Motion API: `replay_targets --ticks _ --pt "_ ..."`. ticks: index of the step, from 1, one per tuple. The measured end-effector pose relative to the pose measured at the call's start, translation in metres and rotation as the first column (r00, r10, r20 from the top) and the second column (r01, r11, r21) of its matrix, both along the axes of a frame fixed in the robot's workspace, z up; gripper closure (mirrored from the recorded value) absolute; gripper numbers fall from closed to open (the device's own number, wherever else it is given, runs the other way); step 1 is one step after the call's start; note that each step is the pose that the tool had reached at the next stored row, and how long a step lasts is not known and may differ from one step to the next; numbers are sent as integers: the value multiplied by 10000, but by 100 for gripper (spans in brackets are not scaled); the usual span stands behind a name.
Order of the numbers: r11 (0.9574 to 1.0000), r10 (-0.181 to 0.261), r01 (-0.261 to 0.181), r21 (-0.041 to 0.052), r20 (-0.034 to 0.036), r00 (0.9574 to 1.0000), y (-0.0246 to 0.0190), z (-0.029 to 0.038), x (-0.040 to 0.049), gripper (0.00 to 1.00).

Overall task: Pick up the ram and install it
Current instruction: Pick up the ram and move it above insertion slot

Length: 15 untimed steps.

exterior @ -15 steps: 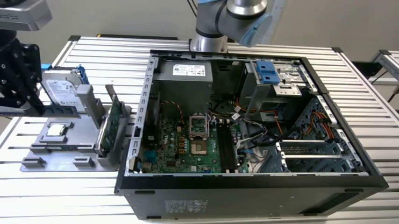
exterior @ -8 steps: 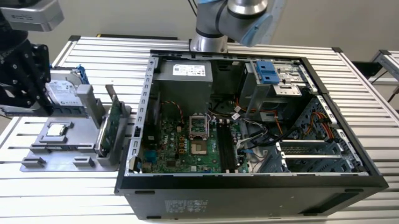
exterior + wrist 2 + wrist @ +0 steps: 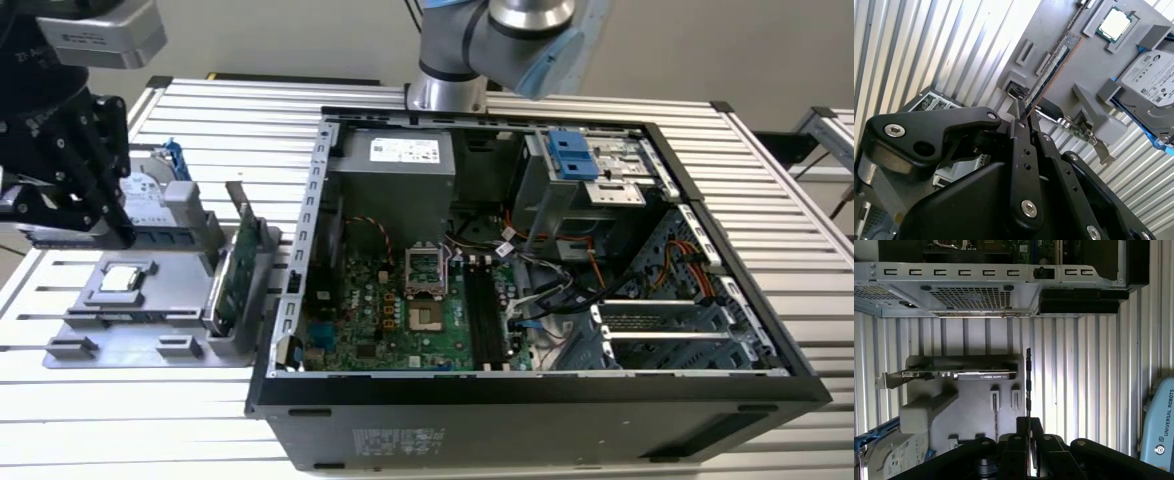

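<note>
In both wrist views the ram [image 3: 1028, 380] [image 3: 1051, 72] is a long, thin stick seen nearly edge-on, pointing out from between the black fingertips. My gripper [image 3: 1028, 422] [image 3: 1023, 122] is shut on the middle of it. The stick hangs above the grey parts tray [image 3: 974, 415], close to two small holder blocks [image 3: 1005, 399]. In the exterior view my gripper [image 3: 80, 215] hovers over the tray [image 3: 120, 345] at the exterior view's left, well apart from the open computer case [image 3: 300, 300]. The motherboard's black slots [image 3: 483, 320] lie inside the case.
A green card [image 3: 244, 260] [image 3: 959, 374] stands upright on the tray between my gripper and the case wall. A processor chip [image 3: 123, 278] [image 3: 1114, 24] and a silver hard drive [image 3: 1149, 80] also sit on the tray. The arm's base [image 3: 447, 90] stands behind the case.
</note>
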State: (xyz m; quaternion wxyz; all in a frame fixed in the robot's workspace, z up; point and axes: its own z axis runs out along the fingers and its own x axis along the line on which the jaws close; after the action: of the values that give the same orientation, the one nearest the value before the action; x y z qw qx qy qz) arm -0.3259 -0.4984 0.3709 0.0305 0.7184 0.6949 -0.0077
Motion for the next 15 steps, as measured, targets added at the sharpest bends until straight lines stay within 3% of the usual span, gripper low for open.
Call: replay_targets --ticks 15 --pt "10000 0 0 -1 -12 10000 0 0 294 100"
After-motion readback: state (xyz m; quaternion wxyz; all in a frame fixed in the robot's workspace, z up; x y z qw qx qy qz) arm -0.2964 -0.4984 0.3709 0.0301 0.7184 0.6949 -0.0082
